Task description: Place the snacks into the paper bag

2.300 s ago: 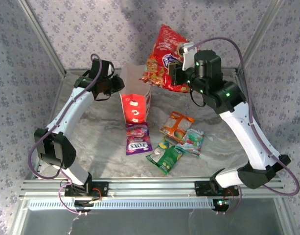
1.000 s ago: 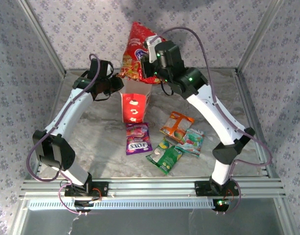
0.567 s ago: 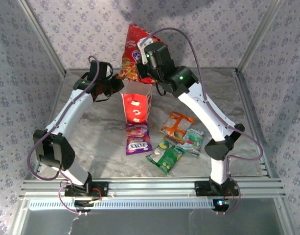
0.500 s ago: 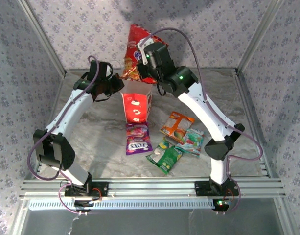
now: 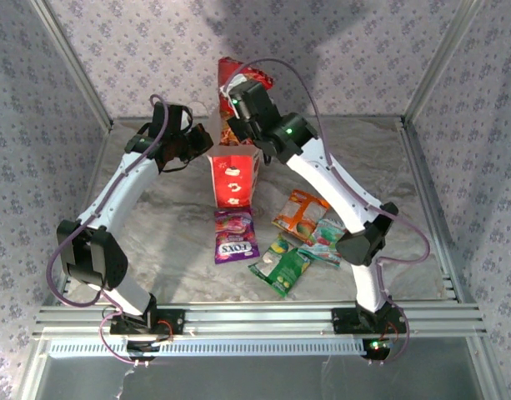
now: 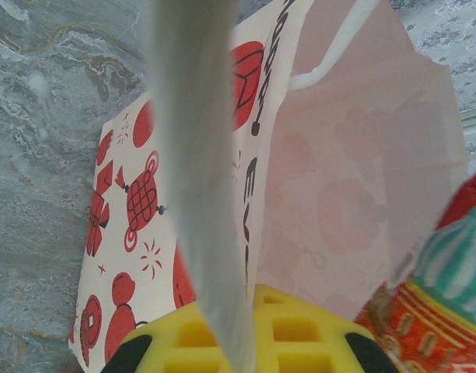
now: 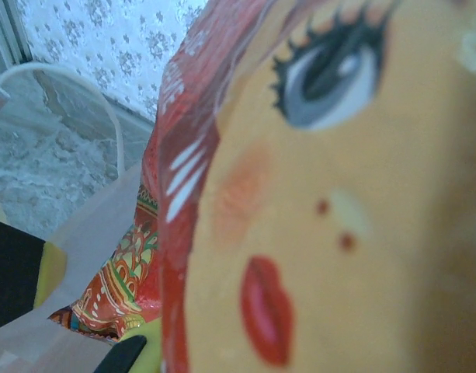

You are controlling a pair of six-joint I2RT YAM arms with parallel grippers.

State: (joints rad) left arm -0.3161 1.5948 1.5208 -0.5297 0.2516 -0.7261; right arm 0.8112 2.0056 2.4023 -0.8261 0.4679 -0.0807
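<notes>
Top external view, starting at the left: the left gripper (image 5: 198, 143) is pinching the left rim of the paper bag (image 5: 235, 182), jaws closed on the paper. It is holding the mouth open while the bag is standing upright toward the back of the table (image 5: 155, 225). From the left wrist camera, the bag's wall is passing between the yellow pads and the pale inside is gaping wide.

Just to the right, the right gripper (image 5: 236, 125) is clamping the larger red packet (image 5: 238, 73), which is hanging upright right over the opening. This looks like the first snack going in. The next move calls for lowering it straight down past the rim, then letting go, with the left side bracing the bag.

Further right and nearer, the purple FOX'S packet (image 5: 235, 237), green packet (image 5: 280, 267), orange packet (image 5: 301, 212) and teal packet (image 5: 326, 237) are lying flat, waiting.
</notes>
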